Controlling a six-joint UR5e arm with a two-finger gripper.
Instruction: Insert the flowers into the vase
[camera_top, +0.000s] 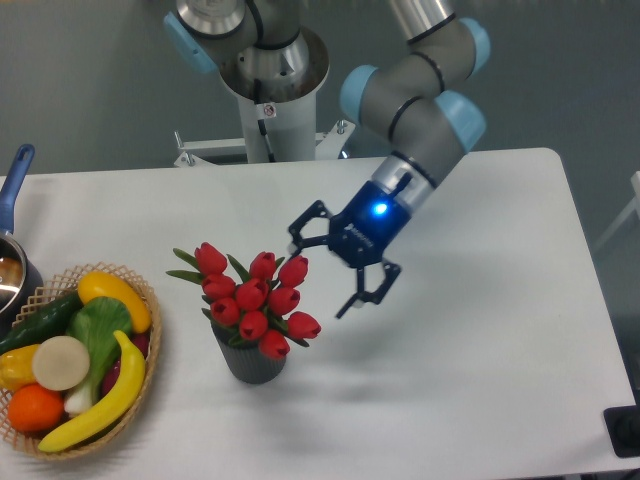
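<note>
The flowers (255, 300), a bunch of red tulip buds with green leaves, stand with their stems inside the vase (252, 363), a small dark grey ribbed cylinder on the white table. The bunch leans slightly left. My gripper (318, 274) hangs to the right of the buds and well above the table, open, with nothing between its fingers. It is apart from the flowers, with a small gap to the nearest bud.
A wicker basket (146, 370) with a banana, an orange and other fruit and vegetables sits at the front left. A blue-handled metal pot (12, 268) is at the left edge. The arm's base (270, 70) stands behind the table.
</note>
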